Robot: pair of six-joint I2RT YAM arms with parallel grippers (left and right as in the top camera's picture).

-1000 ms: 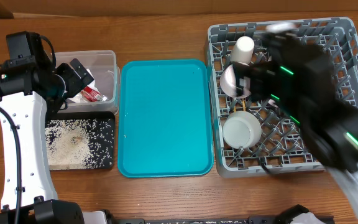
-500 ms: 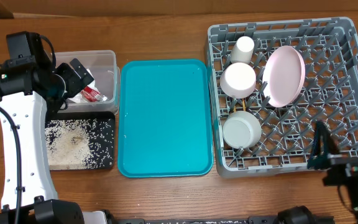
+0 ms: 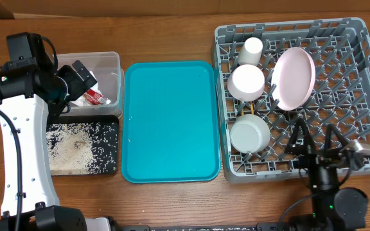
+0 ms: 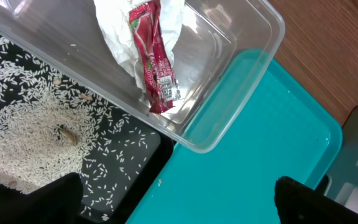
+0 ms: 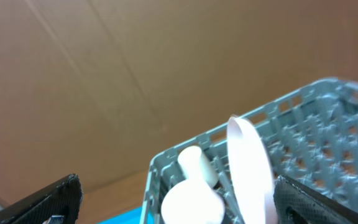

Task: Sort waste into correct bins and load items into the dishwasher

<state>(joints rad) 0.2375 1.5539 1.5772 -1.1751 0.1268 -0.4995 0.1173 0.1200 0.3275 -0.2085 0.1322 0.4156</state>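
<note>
The left claw [image 3: 77, 76] hangs open and empty over the tub [image 4: 247, 43] at upper left, with the napkin [image 4: 114, 37] and sauce packet [image 4: 154, 62] inside. The right claw [image 3: 315, 142], also open and empty, is at lower right over the rack [image 3: 365, 29]. A careless swing could topple the leaning plate [image 3: 294, 77].
</note>
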